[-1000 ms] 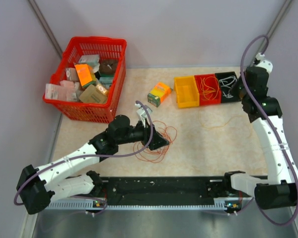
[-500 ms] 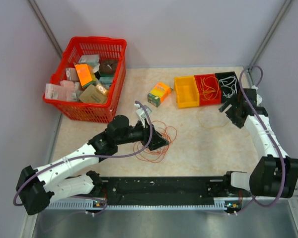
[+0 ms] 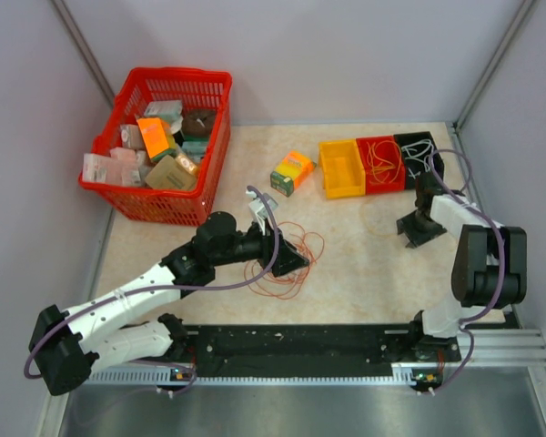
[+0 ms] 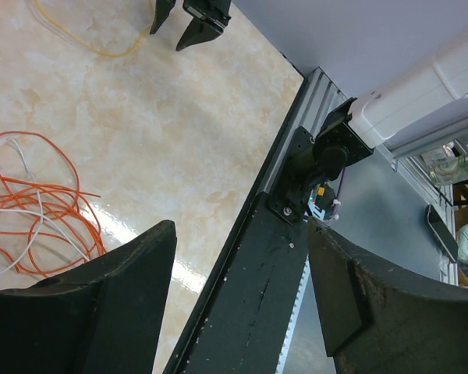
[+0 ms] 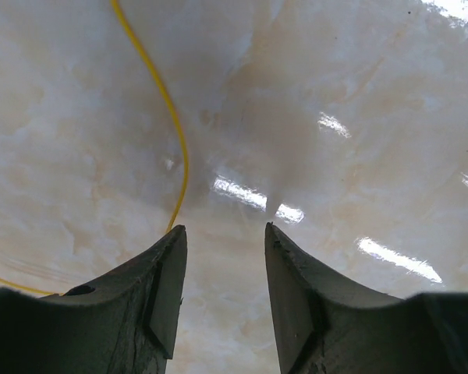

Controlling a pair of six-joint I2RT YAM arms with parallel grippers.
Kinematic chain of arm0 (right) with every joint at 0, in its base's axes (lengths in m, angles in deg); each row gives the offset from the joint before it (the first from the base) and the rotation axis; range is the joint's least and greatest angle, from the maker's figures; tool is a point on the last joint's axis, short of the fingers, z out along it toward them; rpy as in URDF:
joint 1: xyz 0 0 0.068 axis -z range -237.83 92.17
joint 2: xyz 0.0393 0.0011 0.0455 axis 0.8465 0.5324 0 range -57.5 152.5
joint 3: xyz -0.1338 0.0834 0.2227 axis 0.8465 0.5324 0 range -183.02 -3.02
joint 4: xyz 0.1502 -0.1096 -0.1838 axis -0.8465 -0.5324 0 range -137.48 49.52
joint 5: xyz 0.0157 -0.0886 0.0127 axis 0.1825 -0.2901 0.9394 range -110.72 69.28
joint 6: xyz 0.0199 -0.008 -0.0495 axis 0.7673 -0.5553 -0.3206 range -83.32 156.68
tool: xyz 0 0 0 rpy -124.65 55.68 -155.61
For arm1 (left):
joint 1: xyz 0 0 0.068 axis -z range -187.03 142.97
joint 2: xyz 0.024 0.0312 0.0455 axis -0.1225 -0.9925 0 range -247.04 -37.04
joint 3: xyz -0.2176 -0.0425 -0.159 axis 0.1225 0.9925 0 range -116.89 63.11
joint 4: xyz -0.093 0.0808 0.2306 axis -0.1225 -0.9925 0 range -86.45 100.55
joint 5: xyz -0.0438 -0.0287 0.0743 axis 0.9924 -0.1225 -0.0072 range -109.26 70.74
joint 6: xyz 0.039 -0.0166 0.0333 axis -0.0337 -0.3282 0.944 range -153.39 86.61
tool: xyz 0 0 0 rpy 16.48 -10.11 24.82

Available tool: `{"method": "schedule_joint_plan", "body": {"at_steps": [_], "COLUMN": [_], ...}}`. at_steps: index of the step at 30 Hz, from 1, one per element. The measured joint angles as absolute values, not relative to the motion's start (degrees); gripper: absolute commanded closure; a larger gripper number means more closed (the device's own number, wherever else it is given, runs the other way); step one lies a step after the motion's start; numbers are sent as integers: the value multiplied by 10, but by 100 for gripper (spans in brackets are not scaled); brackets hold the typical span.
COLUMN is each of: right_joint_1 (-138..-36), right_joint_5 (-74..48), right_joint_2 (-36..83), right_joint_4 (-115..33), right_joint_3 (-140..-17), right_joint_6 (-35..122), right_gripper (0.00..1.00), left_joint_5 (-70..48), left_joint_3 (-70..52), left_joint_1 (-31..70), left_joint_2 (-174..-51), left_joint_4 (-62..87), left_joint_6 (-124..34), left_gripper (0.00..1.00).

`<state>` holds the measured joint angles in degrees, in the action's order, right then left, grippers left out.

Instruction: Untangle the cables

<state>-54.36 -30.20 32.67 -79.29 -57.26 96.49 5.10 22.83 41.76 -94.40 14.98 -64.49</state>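
Orange-red and white cables (image 3: 289,264) lie loosely looped; left gripper (image 4: 240,227) and right gripper (image 5: 224,228) gape.

We note, relative to box (image 3: 292,172): basket (image 3: 176,73) left, bins (image 3: 342,173) right, cables (image 3: 291,280) in front, table (image 3: 382,273) underneath.

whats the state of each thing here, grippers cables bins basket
left gripper, jaws open, empty
right gripper, jaws open, empty
orange-red cables, tangled loose loops
yellow cable, lying loose, ungripped
yellow bin, empty
red bin, holds thin wires
black bin, holds white cable
red basket, filled with boxes
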Motion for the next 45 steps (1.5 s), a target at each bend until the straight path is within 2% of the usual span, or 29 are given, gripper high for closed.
{"method": "schedule_joint_plan", "body": {"at_steps": [22,28,33,36,39,42,44,45], "right_joint_1": [-548,-554,-574,-590,-597,-599,-600,-600], "right_joint_5": [-337,-338,-342,-350,-356,-359,-362,-364], "right_joint_2": [386,389,419,446,462,471,472,472], "right_joint_4": [-813,-817,-833,-846,-862,-876,-881,-885], "right_joint_3": [-632,-635,-668,-697,-711,-718,-718,-718], "right_joint_6": [1011,1015,1020,1028,1038,1048,1053,1056], "right_gripper": [58,52,53,60,77,84,100,100], "left_joint_5": [46,41,41,41,40,38,38,38], "left_joint_3": [231,232,232,232,233,234,234,235], "left_joint_1": [418,418,418,418,418,418,418,418], "left_joint_2": [-944,-945,-948,-948,-947,-944,-943,-941], "left_joint_4": [149,149,149,149,149,148,148,148], "left_joint_6": [-632,-628,-628,-628,-626,-625,-624,-624], "left_gripper": [28,28,28,28,28,28,28,28]}}
